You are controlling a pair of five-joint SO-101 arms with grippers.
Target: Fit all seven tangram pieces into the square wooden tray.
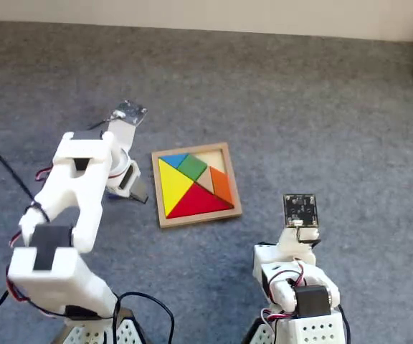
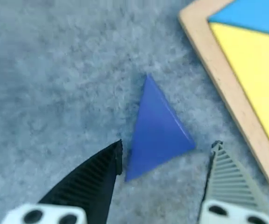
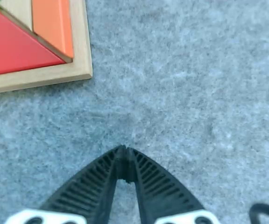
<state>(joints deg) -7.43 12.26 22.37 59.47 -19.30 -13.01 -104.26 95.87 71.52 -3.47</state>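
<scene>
Left gripper: jaws spread wide, gripping nothing, straddling blue triangle lying flat on grey carpet, just beside tray.
Right gripper: fingers pressed together, holding nothing, above carpet near a tray corner.
Tray contents: yellow piece, red piece, orange piece, green piece, light-blue piece, plain wood-coloured piece.

No readable text, no labels, no numbers, no signs on anything in view

Left gripper straddles the blue triangle, jaws wide. Tray rim sits near the grey finger; bare carpet on the other side.
</scene>
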